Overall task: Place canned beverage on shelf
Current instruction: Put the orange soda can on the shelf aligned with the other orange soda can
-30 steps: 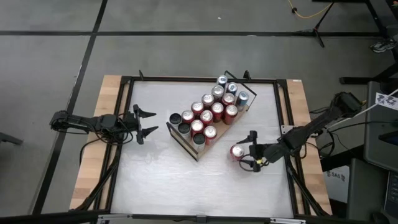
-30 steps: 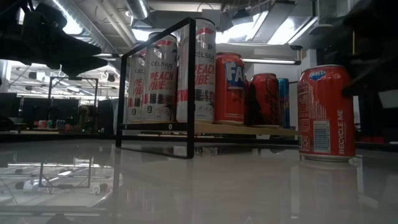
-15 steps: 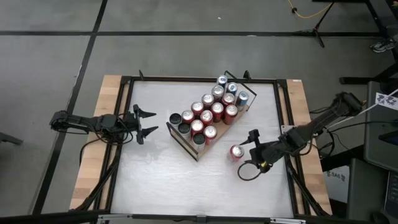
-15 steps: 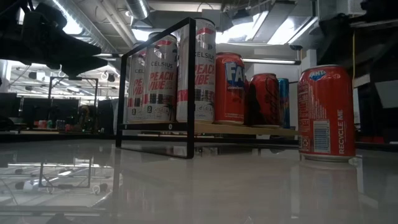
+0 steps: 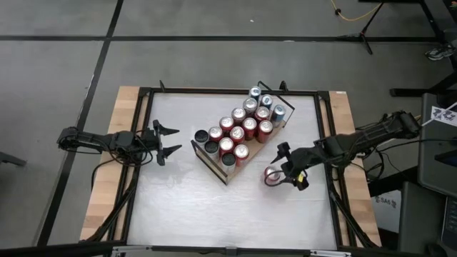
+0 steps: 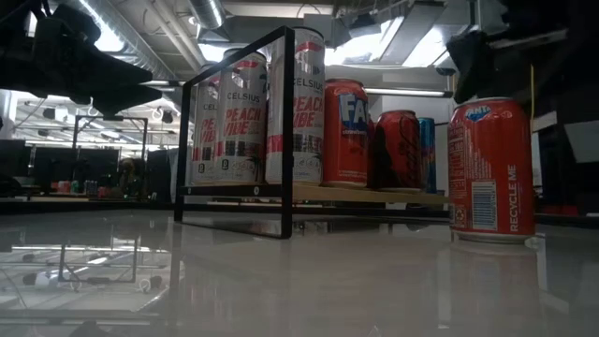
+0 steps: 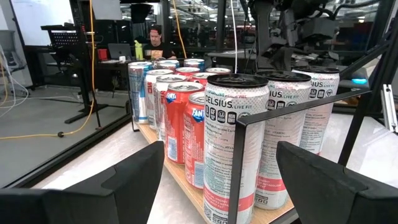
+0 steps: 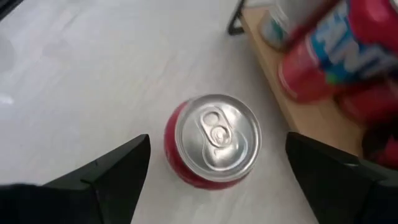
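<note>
Red and silver, the lone can stands upright on the white tabletop, just beside the shelf and apart from it; its pull-tab lid faces up and white lettering runs down its side. The right claw hangs over this can with its fingers spread wide to either side, released and grasping nothing; in the right wrist view the can sits between the two dark fingers without touching them. The left claw waits near the tabletop's left edge, also spread open and empty, pointing toward the shelf. The shelf is a light-wood board with thin black wire rails at its ends, lying slantwise across the middle of the tabletop. It carries upright cans packed in rows: tall white ones at the end nearest the left claw, red cans through the middle, and blue-and-silver cans at the far end.
</note>
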Robot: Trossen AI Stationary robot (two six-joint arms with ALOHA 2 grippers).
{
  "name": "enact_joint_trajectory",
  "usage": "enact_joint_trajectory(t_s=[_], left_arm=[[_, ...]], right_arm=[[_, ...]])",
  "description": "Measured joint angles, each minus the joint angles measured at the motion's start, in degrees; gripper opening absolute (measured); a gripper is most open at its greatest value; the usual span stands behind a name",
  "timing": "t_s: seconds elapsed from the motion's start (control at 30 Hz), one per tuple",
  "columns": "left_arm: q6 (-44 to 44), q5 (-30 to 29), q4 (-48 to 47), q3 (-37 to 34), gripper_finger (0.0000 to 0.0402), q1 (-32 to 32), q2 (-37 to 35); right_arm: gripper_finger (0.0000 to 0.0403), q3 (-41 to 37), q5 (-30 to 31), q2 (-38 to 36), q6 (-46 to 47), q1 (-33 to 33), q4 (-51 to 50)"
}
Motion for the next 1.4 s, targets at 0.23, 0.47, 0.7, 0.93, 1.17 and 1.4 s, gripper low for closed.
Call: enact_joint_trajectory(t_s=[0.23, 0.47, 0.7, 0.93, 1.17, 1.4], left_arm=[[0.0, 0.0, 0.0, 0.0, 0.0305, 0.0, 0.0], [0.0, 0.0, 0.0, 0.0, 0.0305, 0.0, 0.0], [0.0, 0.0, 0.0, 0.0, 0.0305, 0.0, 0.0], [0.0, 0.0, 0.0, 0.0, 0.0305, 0.0, 0.0], [0.0, 0.0, 0.0, 0.0, 0.0305, 0.0, 0.0], [0.0, 0.0, 0.0, 0.0, 0.0305, 0.0, 0.0]], right_arm=[[0.0363, 0.6, -6.6, 1.9, -13.1, -3.2, 0.0], [0.0363, 0.6, -11.0, 4.9, -18.5, -7.4, 0.0], [0.0363, 0.6, -11.1, 5.4, -23.5, -7.7, 0.1], [0.0363, 0.6, -11.1, 7.4, -26.2, -7.7, 0.4], [0.0363, 0.6, -11.1, 10.2, -26.2, -7.7, 1.1], [0.0363, 0.6, -10.6, 10.3, -25.9, -7.7, 1.8]])
